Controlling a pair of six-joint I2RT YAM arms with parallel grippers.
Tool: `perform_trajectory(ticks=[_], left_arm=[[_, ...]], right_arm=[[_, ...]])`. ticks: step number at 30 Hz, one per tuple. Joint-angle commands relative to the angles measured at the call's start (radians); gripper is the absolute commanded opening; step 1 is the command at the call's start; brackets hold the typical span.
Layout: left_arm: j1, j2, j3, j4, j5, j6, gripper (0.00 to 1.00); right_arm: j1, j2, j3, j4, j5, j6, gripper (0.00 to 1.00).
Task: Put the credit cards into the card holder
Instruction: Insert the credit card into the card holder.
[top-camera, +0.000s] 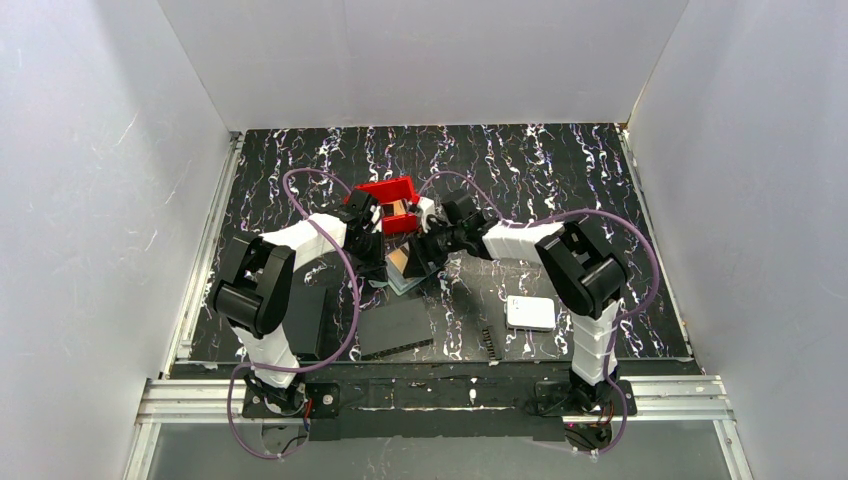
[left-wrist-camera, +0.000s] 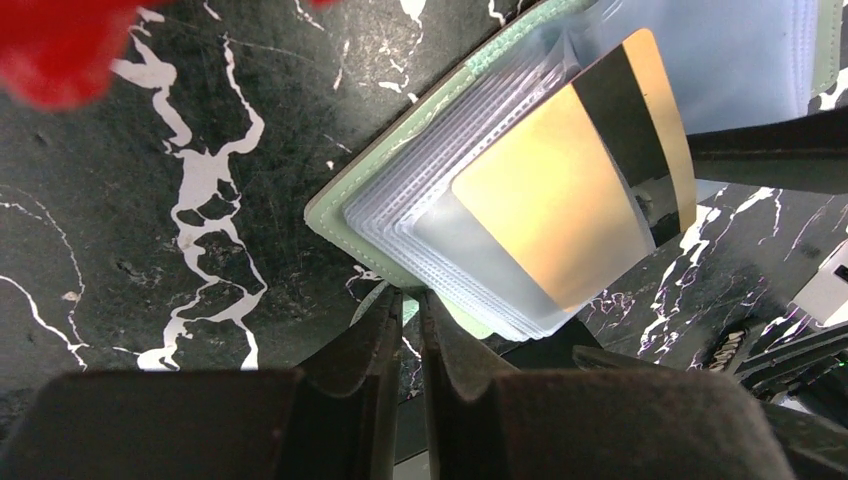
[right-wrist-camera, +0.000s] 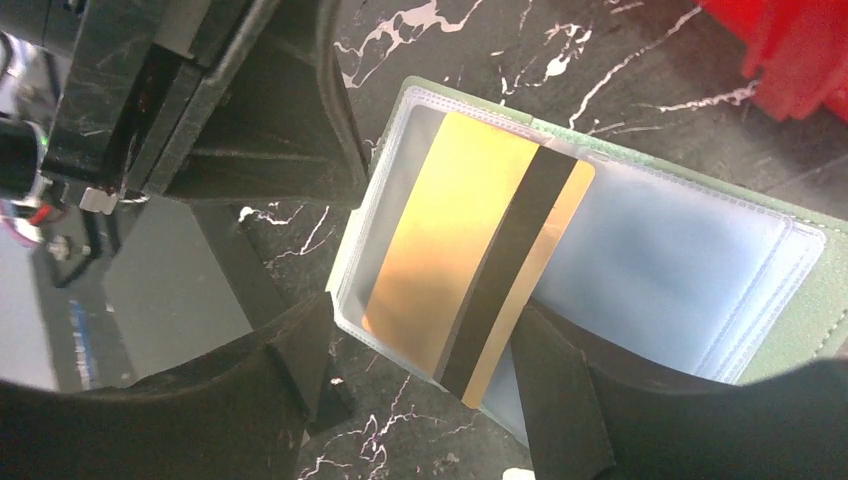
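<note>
So the left tool (left-wrist-camera: 410, 305) had its two black fingers pinched nearly together on the near edge of the grey-green folding card holder (left-wrist-camera: 330, 215) with the stacked translucent pockets. The holder lay open on the black, white-veined marble-look table (left-wrist-camera: 150, 250), right in front of that tool. The right tool (right-wrist-camera: 425, 335) came in from the opposite side, jaws spread wide and gripping nothing, one finger on each side of the thin gold-tan credit card (right-wrist-camera: 450, 250) with the black stripe. That card sat partway inside the top clear pocket at a slant, its striped end sticking out on the side away from the left tool. One right finger had a clear gap to the card; couldn't tell about the other. The red plastic bin (top-camera: 385, 190) was just beyond both tools. Well to the right of the right tool sat a white rounded box (top-camera: 530, 312), and on the near side of the left tool a flat dark rectangle (top-camera: 395, 328).
</note>
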Motion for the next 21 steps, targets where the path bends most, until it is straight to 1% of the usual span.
perform_trajectory(ticks=[1, 4, 7, 9, 13, 18, 21], left_arm=[[-0.009, 0.003, 0.026, 0.065, 0.039, -0.015, 0.10], [-0.010, 0.001, 0.019, 0.084, 0.053, -0.021, 0.09], [-0.010, -0.007, 0.018, 0.079, 0.038, -0.011, 0.09], [-0.008, -0.016, 0.021, 0.074, 0.024, -0.002, 0.09], [-0.008, -0.021, 0.032, 0.073, 0.011, 0.007, 0.09], [-0.008, -0.017, 0.036, 0.080, 0.012, 0.004, 0.09], [-0.008, -0.015, 0.036, 0.090, 0.032, 0.003, 0.09]], right_arm=[[0.115, -0.021, -0.022, -0.001, 0.043, -0.107, 0.72], [0.157, -0.016, -0.033, 0.009, 0.095, -0.123, 0.72], [0.173, -0.024, -0.050, 0.009, 0.123, -0.189, 0.73], [0.176, -0.040, -0.056, 0.001, 0.110, -0.215, 0.73], [0.187, -0.103, -0.118, 0.042, 0.063, -0.265, 0.76], [0.194, -0.128, -0.151, 0.089, 0.018, -0.268, 0.75], [0.203, -0.129, -0.154, 0.106, 0.032, -0.264, 0.75]])
